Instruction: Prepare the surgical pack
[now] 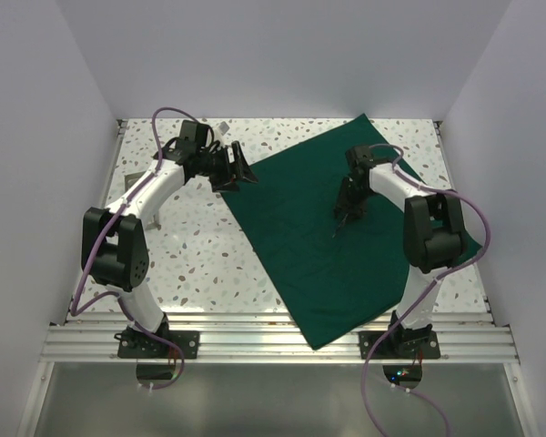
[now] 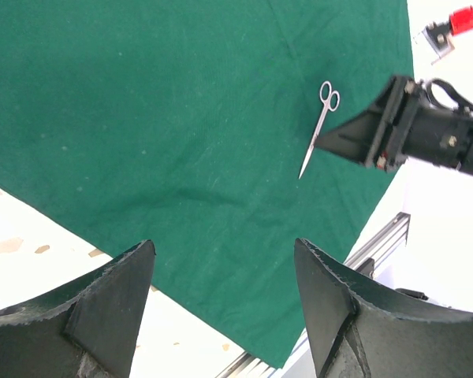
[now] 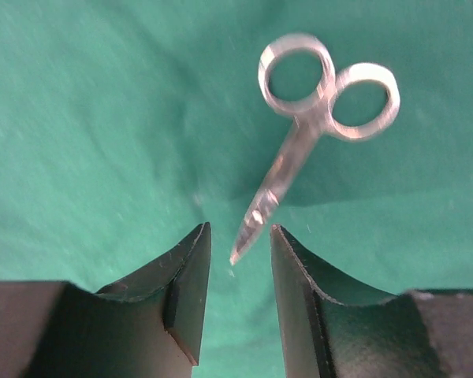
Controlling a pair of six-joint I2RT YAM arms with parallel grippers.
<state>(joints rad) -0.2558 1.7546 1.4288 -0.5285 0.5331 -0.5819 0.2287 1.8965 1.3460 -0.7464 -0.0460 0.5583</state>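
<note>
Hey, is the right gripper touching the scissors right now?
Apart. In the right wrist view the tip of the scissors lies between the fingers of the right gripper, with green drape showing on both sides of it.

One green drape (image 1: 328,228), centre-right of the top view, just the one. On it, one pair of scissors (image 3: 288,161), two finger rings, no second instrument. Two arms now: left arm (image 1: 150,196), right arm (image 1: 409,196). Two tools, left tool (image 2: 222,248) and right tool (image 3: 240,230), two fingers apiece. One bench (image 1: 200,264). And one small red-capped bit (image 2: 461,20), upper right corner, too small to identify.
</note>
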